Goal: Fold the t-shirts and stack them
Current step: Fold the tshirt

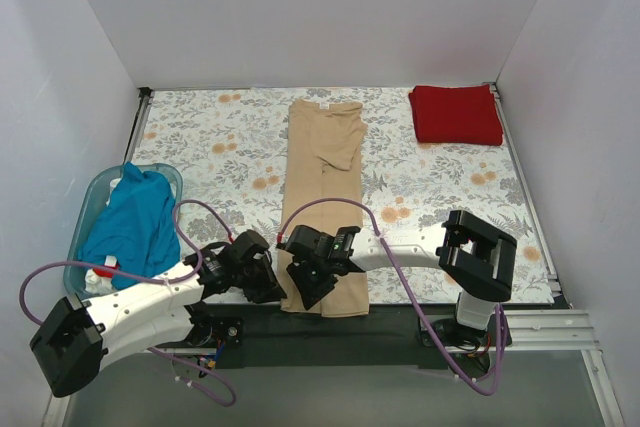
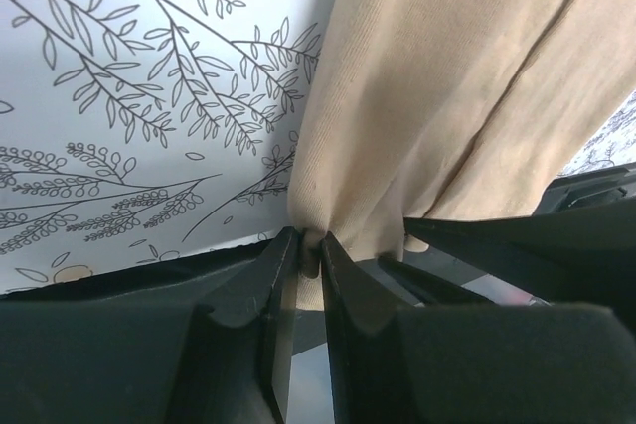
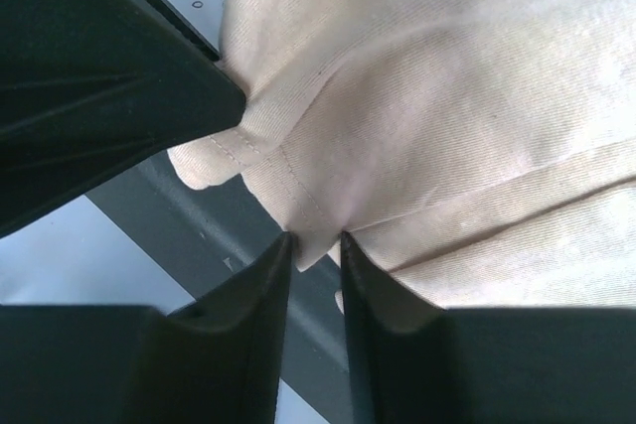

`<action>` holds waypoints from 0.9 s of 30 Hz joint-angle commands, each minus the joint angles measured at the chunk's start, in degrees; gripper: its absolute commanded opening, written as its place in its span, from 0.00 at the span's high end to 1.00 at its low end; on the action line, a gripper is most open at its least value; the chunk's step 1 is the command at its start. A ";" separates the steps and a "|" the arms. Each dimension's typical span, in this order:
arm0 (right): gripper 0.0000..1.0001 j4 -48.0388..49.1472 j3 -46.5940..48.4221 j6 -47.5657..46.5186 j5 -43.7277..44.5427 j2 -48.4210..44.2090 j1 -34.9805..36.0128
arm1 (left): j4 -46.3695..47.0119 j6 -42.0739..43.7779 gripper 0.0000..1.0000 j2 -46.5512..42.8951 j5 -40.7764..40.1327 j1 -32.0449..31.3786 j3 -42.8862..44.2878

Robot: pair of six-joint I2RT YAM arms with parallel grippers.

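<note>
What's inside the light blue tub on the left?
A crumpled teal t-shirt fills the tub; something white and red peeks out at its near end. Anything beneath is covered.

From above, your left claw and right claw cover the near hem of the tan t-shirt. The right claw pinches it.

Bright even light, soft shadows, tan t-shirt washed out close up
</note>
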 commanded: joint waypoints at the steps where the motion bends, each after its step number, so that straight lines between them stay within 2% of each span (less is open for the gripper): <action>1: 0.72 -0.96 2.11 -0.59 0.41 0.25 0.62 | -1.76 0.41 0.86 -1.21 -0.42 0.21 1.79; 4: 0.83 -1.40 1.85 -0.41 0.85 -0.27 0.70 | -2.99 0.23 0.84 -1.65 -0.95 0.21 2.05; 10: 0.92 -2.10 1.58 -0.06 2.52 -2.11 0.88 | -4.66 0.06 0.78 -2.61 -1.65 0.21 2.49; 14: 0.93 -2.72 1.49 0.20 3.49 -3.35 0.97 | -7.73 -0.21 0.66 -3.58 -3.41 0.21 3.54; 27: 0.94 -5.97 2.72 0.64 5.69 -4.67 2.55 | -12.57 -2.32 0.66 -1.91 -7.28 0.21 5.48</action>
